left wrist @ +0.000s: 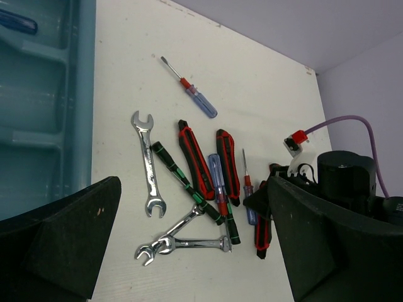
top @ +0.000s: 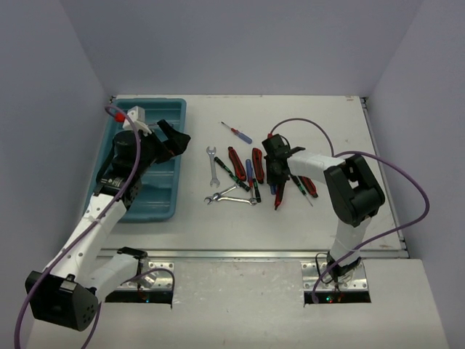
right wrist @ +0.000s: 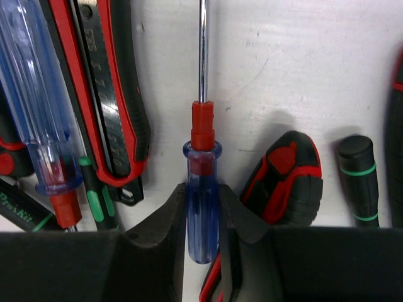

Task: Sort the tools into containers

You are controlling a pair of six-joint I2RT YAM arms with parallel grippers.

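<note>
The teal tray point(top: 155, 214) lies at the left; in the left wrist view its wall point(left wrist: 80, 94) shows, with a blue screwdriver point(left wrist: 16, 21) in a far compartment. My left gripper point(top: 173, 142) hovers over the tray's right edge, open and empty point(left wrist: 195, 226). The tools lie mid-table: silver wrenches point(top: 213, 163), red-black utility knives point(top: 234, 161), black-green screwdrivers point(left wrist: 182, 179) and a small blue-red screwdriver point(top: 237, 132). My right gripper point(top: 277, 176) is down in the pile, its fingers closed point(right wrist: 203, 195) on a blue-handled screwdriver point(right wrist: 203, 214) that lies on the table.
A red-black utility knife and a black-green screwdriver point(right wrist: 357, 176) lie close to the right of the gripped handle. Another blue screwdriver point(right wrist: 38, 119) and a utility knife lie to its left. Two crossed wrenches point(left wrist: 182, 242) lie at the pile's near side.
</note>
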